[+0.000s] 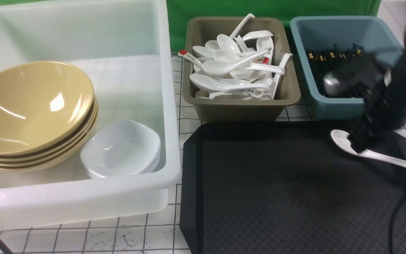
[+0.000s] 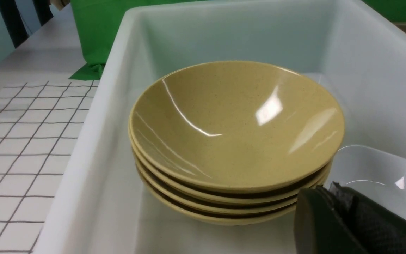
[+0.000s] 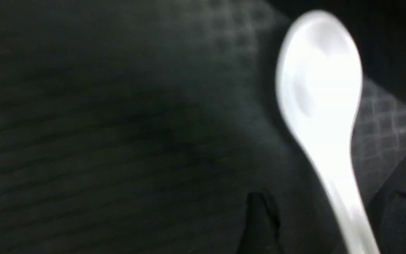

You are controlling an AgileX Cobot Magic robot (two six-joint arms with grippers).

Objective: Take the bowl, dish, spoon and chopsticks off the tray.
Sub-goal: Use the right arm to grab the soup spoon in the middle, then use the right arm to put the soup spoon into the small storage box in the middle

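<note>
At the right jaws: spread, one dark finger (image 3: 259, 218) on each side of the spoon (image 1: 382, 157) handle, seemingly without contact. Heavily blurred, so judged rather than certain. Straddling the narrow neck just behind the scoop, probably for the surest pinch on a slippery glazed shape.

Spoon lying on the tray (image 1: 277, 183), in its far right corner, handle tip close to the right rim. Otherwise bare black crosshatch, plenty of open room.

Just beyond the far rim, on the grid-lined counter (image 1: 118, 236), a brown bin (image 1: 238, 109) heaped with white spoons, the likely destination. Tray rim and bin wall to lift over on the way. Beside it, a blue bin (image 1: 333, 106) holding the chopsticks (image 1: 330, 58).

Far left, a white tub (image 1: 167, 88), with the bowl (image 1: 30, 106) topping a yellow stack and the dish (image 1: 122, 148) just beside.

At the left jaws: over the tub, only partly in view, spread or pressed together impossible to tell.
</note>
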